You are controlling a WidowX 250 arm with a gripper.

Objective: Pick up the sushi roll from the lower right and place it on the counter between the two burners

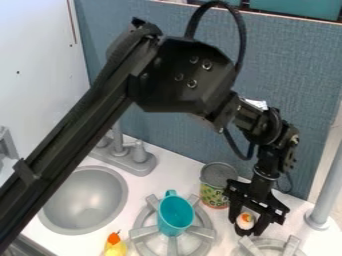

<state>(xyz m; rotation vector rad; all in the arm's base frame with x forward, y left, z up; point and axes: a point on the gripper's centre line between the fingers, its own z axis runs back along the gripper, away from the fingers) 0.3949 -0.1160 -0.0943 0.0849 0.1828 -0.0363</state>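
Observation:
The black gripper (250, 226) hangs low at the lower right, just above the counter beside a grey burner. Between its two fingers is a small white round object (245, 220) with an orange and yellow patch. Whether the fingers press on it cannot be told. Close by on the left, behind the gripper, stands a can (215, 192) with a green and red label. A teal mug (176, 214) rests on the left burner, its handle toward the back.
A grey sink basin (85, 200) and faucet (131, 156) are on the left. An orange and yellow toy (115, 245) lies at the front edge. Burner grates (270, 246) are at the front right, near a grey post (325, 192). A blue-grey panel stands behind.

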